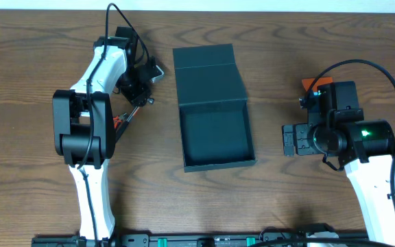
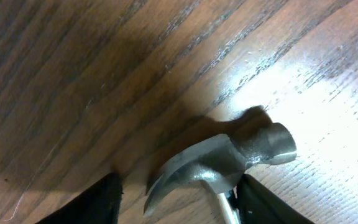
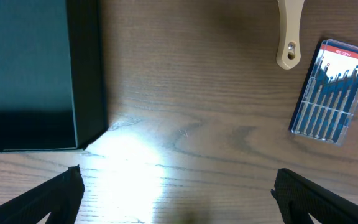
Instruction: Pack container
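Teal-grey container [image 1: 216, 130] | open | right of left gripper [image 1: 141, 88] | well apart

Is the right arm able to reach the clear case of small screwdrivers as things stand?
Probably yes. The screwdriver case lies flat on the table ahead of the open right gripper, apart from the beige handle, and nothing lies between them.

Hammer [image 2: 229, 158]: shaft leaves the left wrist view at 6 o'clock; overhead, the left arm [image 1: 91, 116] covers only part of it.
Container [image 3: 23, 62]: cut by the right wrist view's 9 and 12 o'clock edges.
Beige handle [image 3: 289, 31]: cropped at 12 o'clock; tool unknowable.
Orange object [image 1: 310, 84]: mostly under the right arm [image 1: 372, 171].
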You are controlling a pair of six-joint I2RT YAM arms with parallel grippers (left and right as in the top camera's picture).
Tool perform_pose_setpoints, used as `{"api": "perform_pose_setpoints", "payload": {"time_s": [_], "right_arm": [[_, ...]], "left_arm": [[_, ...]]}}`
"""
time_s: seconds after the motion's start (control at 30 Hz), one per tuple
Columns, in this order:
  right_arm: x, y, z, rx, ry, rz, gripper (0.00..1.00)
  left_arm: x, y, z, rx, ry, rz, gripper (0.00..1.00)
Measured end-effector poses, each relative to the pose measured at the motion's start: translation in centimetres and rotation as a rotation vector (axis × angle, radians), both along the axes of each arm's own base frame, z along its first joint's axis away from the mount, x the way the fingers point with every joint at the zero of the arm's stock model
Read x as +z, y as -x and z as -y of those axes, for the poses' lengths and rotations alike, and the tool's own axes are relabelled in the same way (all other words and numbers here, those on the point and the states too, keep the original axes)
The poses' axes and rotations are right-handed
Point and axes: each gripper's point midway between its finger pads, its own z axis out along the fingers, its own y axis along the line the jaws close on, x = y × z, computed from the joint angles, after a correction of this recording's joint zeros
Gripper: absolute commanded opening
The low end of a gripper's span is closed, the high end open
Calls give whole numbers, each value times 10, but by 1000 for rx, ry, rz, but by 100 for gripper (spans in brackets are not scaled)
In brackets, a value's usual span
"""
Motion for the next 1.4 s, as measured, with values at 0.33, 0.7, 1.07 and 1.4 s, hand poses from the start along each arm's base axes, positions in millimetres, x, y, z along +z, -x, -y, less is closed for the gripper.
{"api": "perform_pose_setpoints", "payload": {"time_s": [0.33, 0.7, 1.07, 1.4], "right_arm": [[0, 0, 0, 0, 0, 0, 99], [0, 1, 0, 0, 0, -4, 99], [0, 1, 0, 0, 0, -4, 99], [0, 1, 0, 0, 1, -5, 99]], "left_arm": [[0, 2, 8, -19, -4, -4, 48], [0, 5, 21, -50, -4, -6, 36], [1, 9, 24, -52, 8, -22, 21], [1, 11, 25, -51, 20, -29, 5]]}}
